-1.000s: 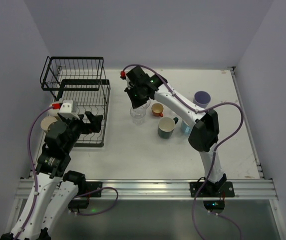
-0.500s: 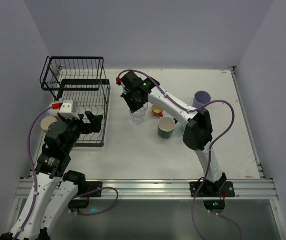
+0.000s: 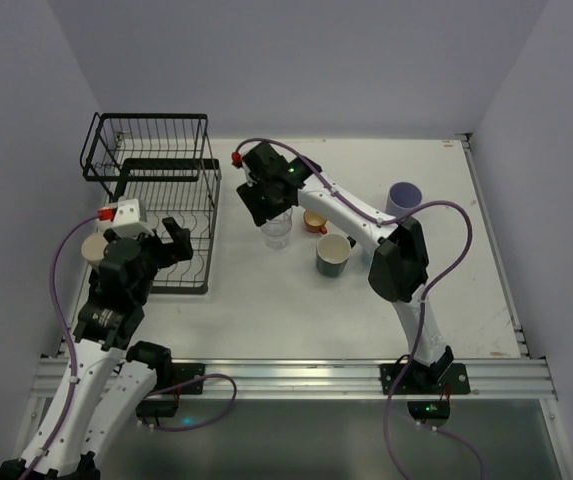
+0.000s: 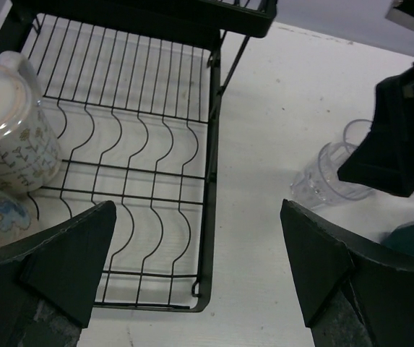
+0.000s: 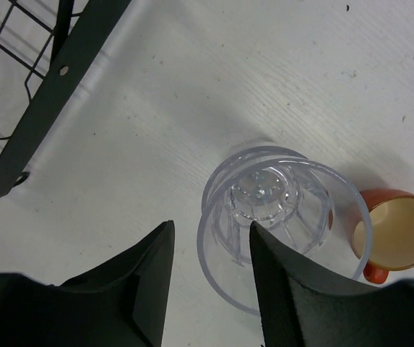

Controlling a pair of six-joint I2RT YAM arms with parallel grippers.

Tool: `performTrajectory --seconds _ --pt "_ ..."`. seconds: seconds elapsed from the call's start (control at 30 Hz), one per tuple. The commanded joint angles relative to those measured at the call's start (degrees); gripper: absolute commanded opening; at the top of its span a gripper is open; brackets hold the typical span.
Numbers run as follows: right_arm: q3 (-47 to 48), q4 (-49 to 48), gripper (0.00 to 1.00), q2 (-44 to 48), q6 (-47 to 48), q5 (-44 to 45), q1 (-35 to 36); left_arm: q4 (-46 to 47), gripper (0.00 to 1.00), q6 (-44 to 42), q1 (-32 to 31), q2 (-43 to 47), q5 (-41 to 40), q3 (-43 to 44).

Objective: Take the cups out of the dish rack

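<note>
The black wire dish rack [image 3: 156, 200] stands at the far left. A cream mug [image 3: 94, 248] sits at its left edge and also shows in the left wrist view [image 4: 11, 141]. My left gripper [image 3: 171, 240] is open and empty above the rack. My right gripper [image 3: 266, 205] is open, its jaws on either side of the near rim of the clear glasses [image 5: 279, 210], which stand close together on the table [image 3: 278, 230]. The small orange cup [image 3: 315, 220], teal mug [image 3: 334, 255] and lavender tumbler [image 3: 404, 195] stand on the table.
The rack's tall basket section [image 3: 146, 145] rises at the far left. The right arm's elbow [image 3: 398, 260] hangs over the table right of the teal mug. The orange cup [image 5: 398, 235] stands just right of the glasses.
My right gripper has opened partway over the glasses. My left gripper has drawn back to the left, away from the rack's middle.
</note>
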State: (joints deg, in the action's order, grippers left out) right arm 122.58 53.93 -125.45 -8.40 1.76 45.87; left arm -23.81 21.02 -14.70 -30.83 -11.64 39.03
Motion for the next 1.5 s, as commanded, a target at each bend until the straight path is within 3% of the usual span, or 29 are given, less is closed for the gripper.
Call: performTrajectory --seconds 0.0,0.17,0.4,0.57,0.73,0.83,0.97,1.27,1.47 --pt "-1.37 -4.0 0.5 6.79 1.11 -3.06 0.28 -3.86 1.0 2.62 -0.07 -1.33 -10.39 2.8" --pt "-11.47 -14.0 0.74 17.41 0.5 -7.64 0.28 -9.31 1.0 6.83 -0.07 -3.53 -16.39 7.19" --pt "-25.54 -23.34 0.9 29.55 0.49 -13.0 -0.16 -22.3 1.0 11.67 0.11 -8.97 -27.27 13.18" --pt "-30.12 -26.07 0.94 34.39 1.02 -16.34 -0.6 -27.59 1.0 16.77 1.94 -10.83 -32.2 15.2" --pt "-32.84 -27.74 0.95 38.87 1.11 -20.12 -1.22 -26.03 1.0 15.82 7.65 -13.55 -32.49 14.59" --pt "-33.99 -28.18 0.95 40.45 1.11 -21.01 -1.39 -20.59 1.0 11.71 13.8 -15.66 -31.52 11.7" --pt "-34.17 -28.09 0.95 41.42 1.28 -22.94 -1.4 -12.34 1.0 6.42 25.15 -19.52 -24.34 9.32" --pt "-34.69 -29.32 0.95 42.22 1.11 -27.07 -1.31 -5.47 1.0 2.1 27.09 -25.85 -17.39 9.06" --pt "-34.17 -28.97 0.95 41.08 1.37 -26.98 -1.31 -2.12 1.0 0.34 27.09 -23.05 -14.72 6.15"
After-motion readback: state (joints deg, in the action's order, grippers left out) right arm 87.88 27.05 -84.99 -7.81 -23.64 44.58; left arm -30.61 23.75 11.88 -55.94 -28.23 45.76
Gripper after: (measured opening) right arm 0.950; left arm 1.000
